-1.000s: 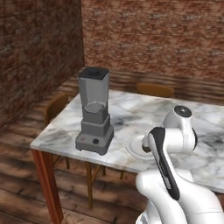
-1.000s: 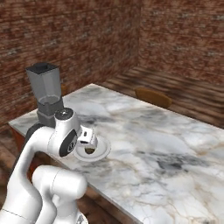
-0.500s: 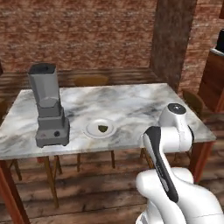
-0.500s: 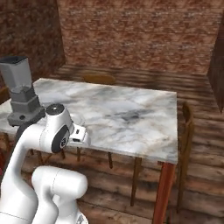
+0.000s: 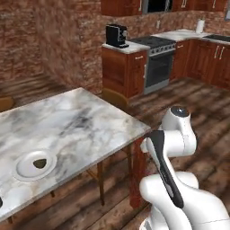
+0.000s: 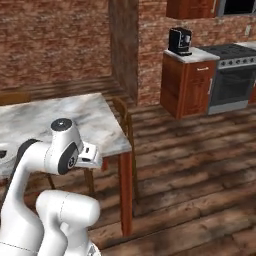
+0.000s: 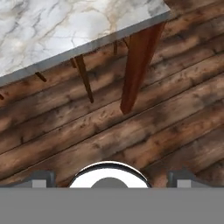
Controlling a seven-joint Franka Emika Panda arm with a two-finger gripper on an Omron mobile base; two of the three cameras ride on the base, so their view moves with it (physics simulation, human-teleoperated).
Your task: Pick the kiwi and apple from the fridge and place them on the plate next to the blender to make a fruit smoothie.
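Your arm is folded close over its base beside the marble desk (image 5: 76, 119) corner, hand aimed down at the wood floor (image 7: 131, 127). Your claw (image 7: 112, 177) stands wide apart, gripping nothing. One kiwi (image 5: 40, 163) lies on the one white plate (image 5: 22, 170) on the desk, well left of the arm.

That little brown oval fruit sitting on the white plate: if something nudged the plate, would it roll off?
Probably not. The small olive-brown oval kiwi lies in the shallow well of the round white plate, and the raised rim would likely catch it. Its rounded shape suggests it could rock or roll a little. The plate rests flat on the marble table, so it would probably slide, not tip.
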